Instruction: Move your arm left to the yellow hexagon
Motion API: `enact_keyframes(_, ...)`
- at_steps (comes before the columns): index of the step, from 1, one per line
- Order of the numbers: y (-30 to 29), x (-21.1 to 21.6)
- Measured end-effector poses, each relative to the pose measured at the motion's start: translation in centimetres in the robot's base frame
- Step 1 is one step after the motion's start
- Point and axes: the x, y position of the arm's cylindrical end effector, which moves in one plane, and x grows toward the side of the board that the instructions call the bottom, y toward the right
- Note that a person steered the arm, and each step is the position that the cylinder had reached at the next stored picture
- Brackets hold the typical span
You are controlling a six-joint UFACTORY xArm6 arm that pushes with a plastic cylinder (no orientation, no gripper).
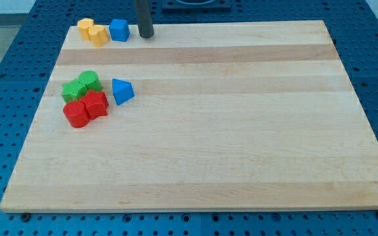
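Observation:
Two yellow blocks lie at the board's top left: a yellow hexagon [85,27] at the far left and a second yellow block [98,35] touching it on the right. A blue cube [119,29] sits just right of them. My tip [146,35] rests on the board at the view's top, a short way right of the blue cube, which stands between it and the yellow blocks.
A cluster sits at the left middle: two green blocks [88,81] [73,90], two red blocks [96,104] [76,114], and a blue triangular block [122,91] to their right. The wooden board [241,144] lies on a blue perforated table.

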Motion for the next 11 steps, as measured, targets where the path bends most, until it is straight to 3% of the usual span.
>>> enact_keyframes(2,-1.4,5.8)
enact_keyframes(5,-17.6,6.4)
enact_keyframes(7,-18.9,5.7)
enact_keyframes(8,-18.9,1.1)
enact_keyframes(11,-18.9,-3.2)
